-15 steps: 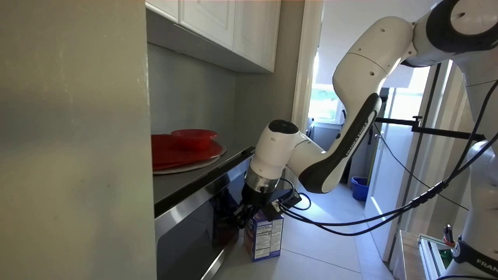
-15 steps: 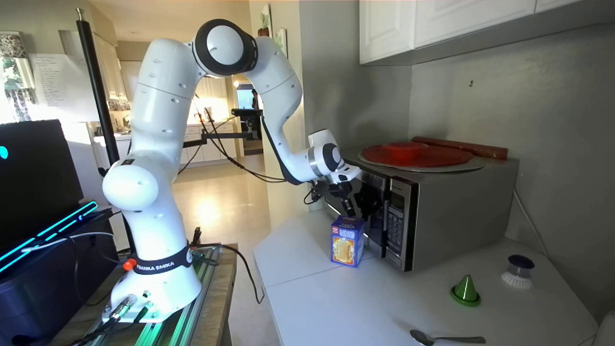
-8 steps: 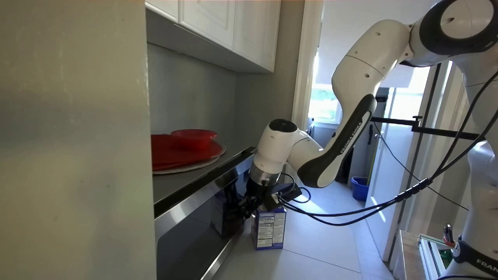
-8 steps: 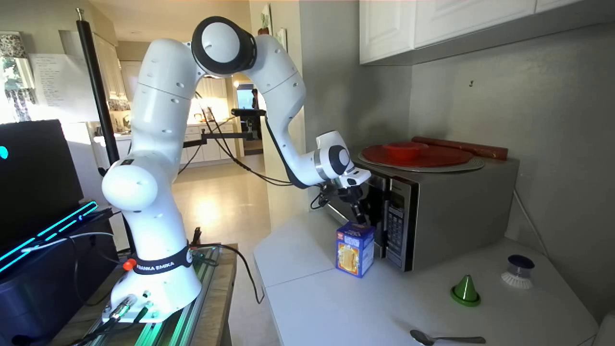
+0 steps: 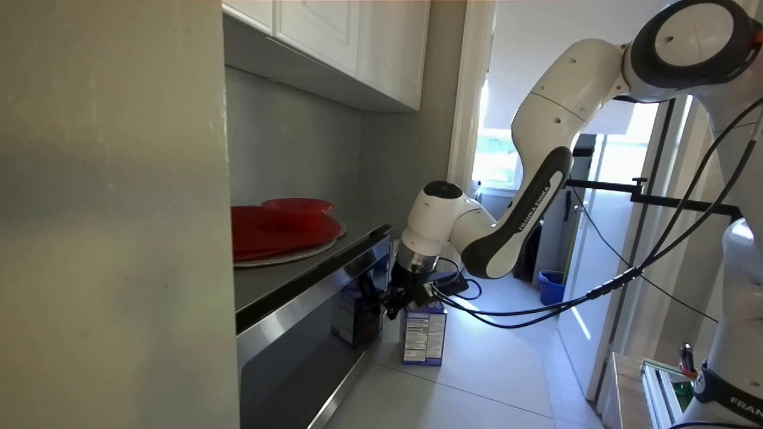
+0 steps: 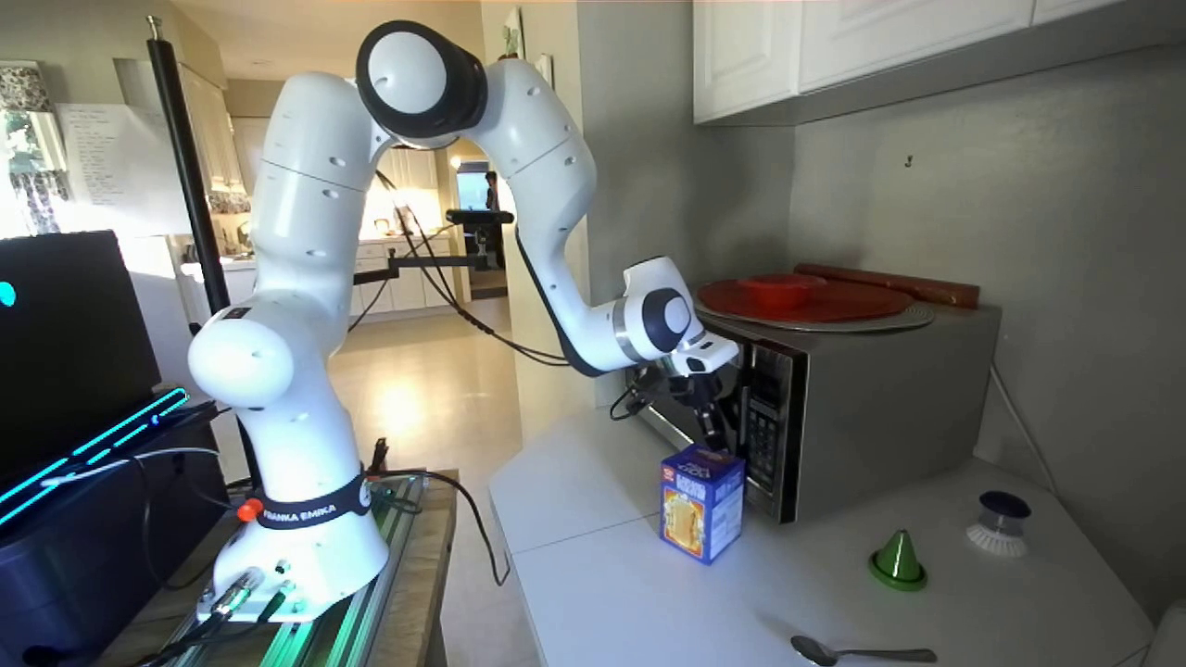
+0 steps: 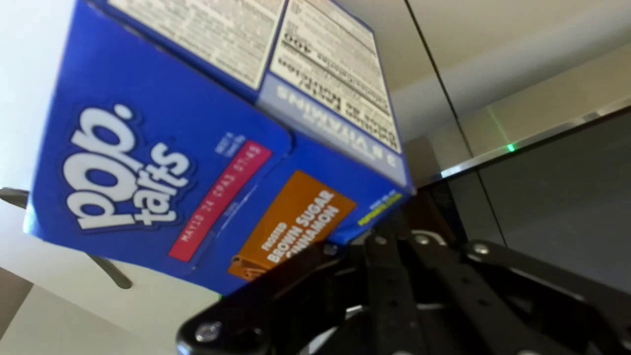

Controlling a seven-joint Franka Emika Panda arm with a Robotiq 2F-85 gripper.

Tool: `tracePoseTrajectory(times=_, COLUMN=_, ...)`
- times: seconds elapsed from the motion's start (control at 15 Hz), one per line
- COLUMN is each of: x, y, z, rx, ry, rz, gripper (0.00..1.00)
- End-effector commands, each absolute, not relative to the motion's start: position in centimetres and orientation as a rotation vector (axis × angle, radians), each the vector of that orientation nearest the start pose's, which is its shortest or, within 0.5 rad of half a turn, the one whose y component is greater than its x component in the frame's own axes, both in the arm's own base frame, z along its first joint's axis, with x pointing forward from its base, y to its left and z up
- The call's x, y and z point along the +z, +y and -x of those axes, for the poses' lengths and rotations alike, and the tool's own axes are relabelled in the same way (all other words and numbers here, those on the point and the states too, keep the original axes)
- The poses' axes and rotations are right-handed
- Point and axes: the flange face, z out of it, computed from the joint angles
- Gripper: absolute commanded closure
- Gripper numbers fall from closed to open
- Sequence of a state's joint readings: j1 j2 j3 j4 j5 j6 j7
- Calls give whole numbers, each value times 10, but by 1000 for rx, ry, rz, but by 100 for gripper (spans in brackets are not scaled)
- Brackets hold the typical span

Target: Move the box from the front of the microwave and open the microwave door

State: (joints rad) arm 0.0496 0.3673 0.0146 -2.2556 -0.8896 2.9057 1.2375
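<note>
The box, a blue-purple carton with white printed panels, stands upright on the counter in front of the microwave. It also shows in an exterior view and, large and close, in the wrist view. The microwave door is shut; its dark glass reflects the box, and it also shows in the wrist view. My gripper points down between the box's top edge and the door. Its fingers are together, against or very near the box's edge; the fingertips are partly hidden in shadow.
A spoon, a green cone-shaped item and a brush lie on the counter. Red dishes sit on top of the microwave. White cabinets hang overhead. A blue bin stands in the distance.
The gripper and the box have moved together along the microwave's front toward its control-panel end. The box stays upright and has turned slightly. The door has not moved.
</note>
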Motion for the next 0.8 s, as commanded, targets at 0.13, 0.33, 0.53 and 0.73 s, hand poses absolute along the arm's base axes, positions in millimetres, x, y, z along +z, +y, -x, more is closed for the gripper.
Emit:
tracePoseTrajectory(times=0.13, x=199, y=23, z=-549, rx=-593, ry=609, rz=3073, gripper=100)
tracePoseTrajectory(times=0.33, x=196, y=-10, z=-556, rx=-589, ry=635, rz=3043, gripper=100)
tracePoseTrajectory(times=0.53, x=196, y=-42, z=-564, rx=-587, ry=647, rz=3027, gripper=100)
tracePoseTrajectory(times=0.73, x=198, y=-71, z=-576, rx=-567, ry=635, rz=3005, gripper=100)
